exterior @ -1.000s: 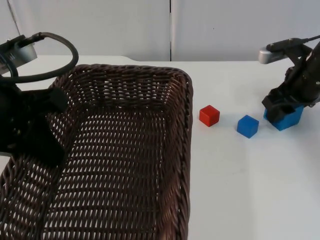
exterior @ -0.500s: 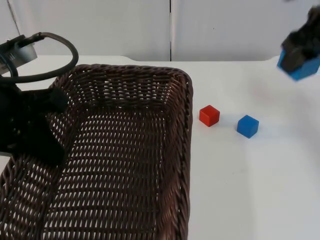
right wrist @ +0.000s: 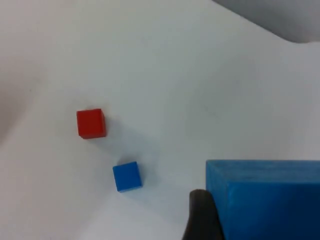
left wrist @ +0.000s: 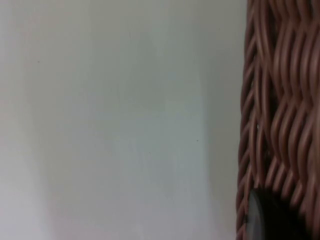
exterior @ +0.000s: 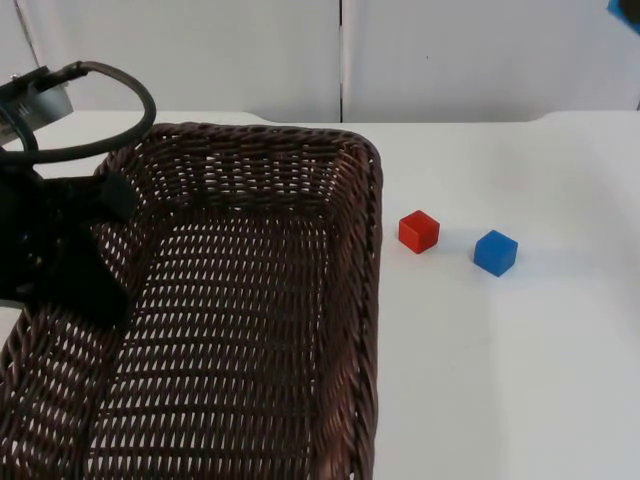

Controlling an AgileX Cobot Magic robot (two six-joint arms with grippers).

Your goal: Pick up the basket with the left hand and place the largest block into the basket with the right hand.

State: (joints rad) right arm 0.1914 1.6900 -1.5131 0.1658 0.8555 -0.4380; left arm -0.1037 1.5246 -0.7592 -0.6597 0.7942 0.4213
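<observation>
Since the earlier frame, the right end effector (right wrist: 212, 220), pinching the large blue block (right wrist: 265, 197), has risen off the tabletop (exterior: 500, 380) toward the upper right of the top view. The left end effector (left wrist: 265, 220) grips the basket (exterior: 250, 300) wall at left. Next: carry the block left and release over the basket, clear of the red block (exterior: 419, 231) and small blue block (exterior: 496, 252).

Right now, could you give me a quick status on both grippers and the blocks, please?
Left gripper on basket rim. Right gripper raised, holding big blue block. Red block and small blue block on table beside basket.
</observation>
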